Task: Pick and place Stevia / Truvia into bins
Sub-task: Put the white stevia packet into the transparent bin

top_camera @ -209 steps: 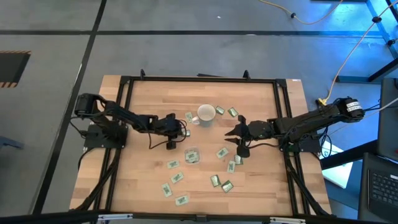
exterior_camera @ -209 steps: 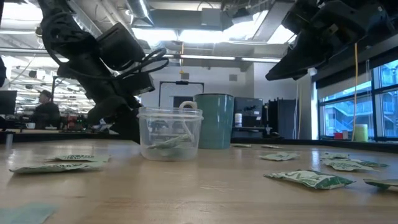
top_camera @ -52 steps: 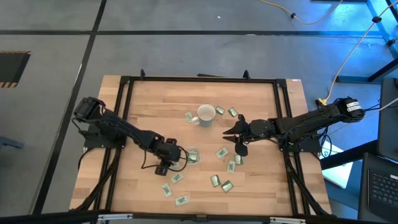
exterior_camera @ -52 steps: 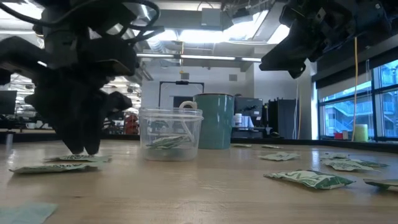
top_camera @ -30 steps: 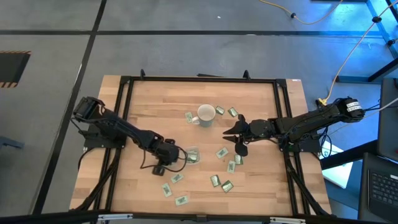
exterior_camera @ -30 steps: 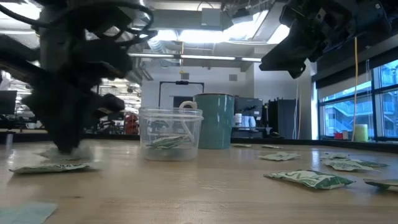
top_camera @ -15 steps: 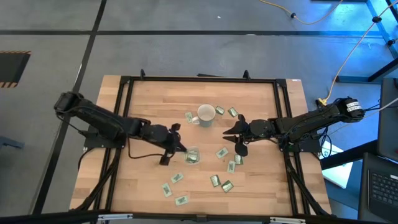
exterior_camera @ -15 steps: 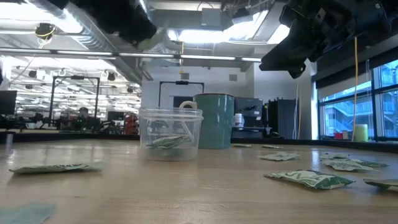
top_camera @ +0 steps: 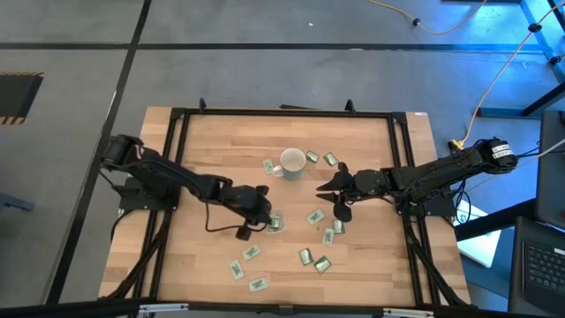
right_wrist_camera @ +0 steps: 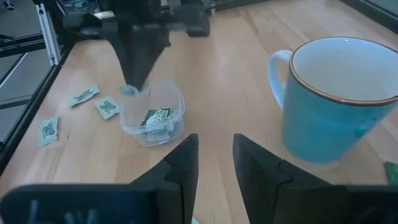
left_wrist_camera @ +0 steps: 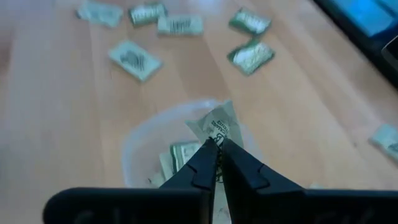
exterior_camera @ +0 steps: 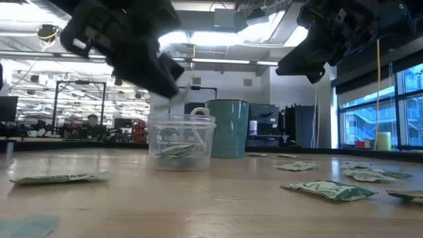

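Note:
The clear plastic cup [top_camera: 275, 222] stands on its base in the middle of the table, with a few green-and-white sachets [left_wrist_camera: 181, 154] lying inside it. My left gripper [top_camera: 263, 210] hovers just over the cup's left rim [exterior_camera: 180, 120], shut on one sachet [left_wrist_camera: 215, 124]. My right gripper [top_camera: 332, 191] waits open to the right of the blue mug [top_camera: 293, 162], raised off the table. Several more sachets [top_camera: 252, 253] lie flat on the wood near and right of the cup. My left gripper pinches one sachet by its edge [left_wrist_camera: 217, 138] between the two fingertips, coming from above and slanting down. The sachet is lifted clear and sticks out past the fingertips over the cup's mouth [right_wrist_camera: 129, 91].
The mug [right_wrist_camera: 345, 99] stands just beyond the cup, handle toward the left. Loose sachets lie near the mug [top_camera: 268, 165], to the right of the cup [top_camera: 315, 216] and toward the near edge [top_camera: 258, 284]. A black frame [top_camera: 282, 111] borders the table.
My left gripper has risen from the table left of the cup, taking a sachet with it, and has swung right until it is over the cup. The sachet is now lifted clear. The right arm has kept still.

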